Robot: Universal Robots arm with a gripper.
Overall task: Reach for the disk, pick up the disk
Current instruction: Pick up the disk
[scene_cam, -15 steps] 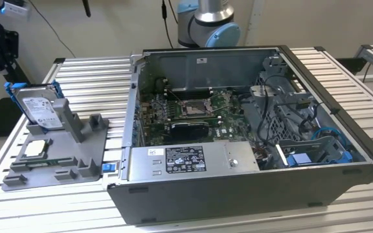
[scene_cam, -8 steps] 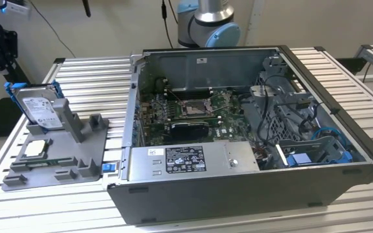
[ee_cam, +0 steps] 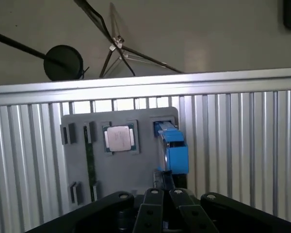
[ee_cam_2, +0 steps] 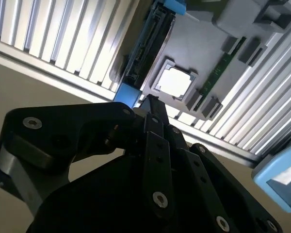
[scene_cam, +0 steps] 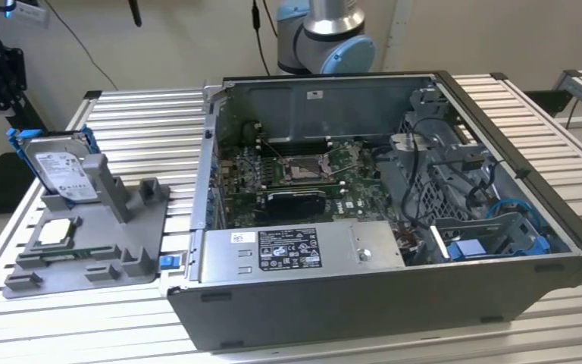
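**Item 1. Task object.** Flat rectangular silver hard-drive disk (scene_cam: 64,168) with a white label and a blue plastic bracket. It stands upright on edge in a slot of the grey moulded fixture plate (scene_cam: 99,262), at the exterior view's left, mid-height. Nothing touches it there. The first wrist view shows it edge-on (ee_cam: 173,148).

**Item 2. Gripper.** Black linkage-fingered gripper (ee_cam: 167,178). The jaws are drawn together with nothing between them. It is aimed along the disk's narrow edge in both wrist views and sits apart from it.

**Item 3. Neighbours on the plate.**
- Small square silver processor chip (scene_cam: 57,231), lying flat just beside the disk.
- Thin green memory strip (ee_cam: 89,160), lying on the chip's far side.

**Item 4. Surroundings.**
- Ribbed aluminium table (scene_cam: 145,114).
- Open dark-grey computer case (scene_cam: 372,311), at the centre of the exterior view.

**Item 5. Hazards (judged).**
- Jaws that reach the disk while together would strike its top edge instead of straddling it. That could tip it in the slot.
- A grip landing only on the blue bracket may flex the plastic and slip.
- An approach off to one side may catch the fixture's raised posts or disturb the chip.
- The disk's smooth metal faces give little friction, so a shallow hold may drop it.
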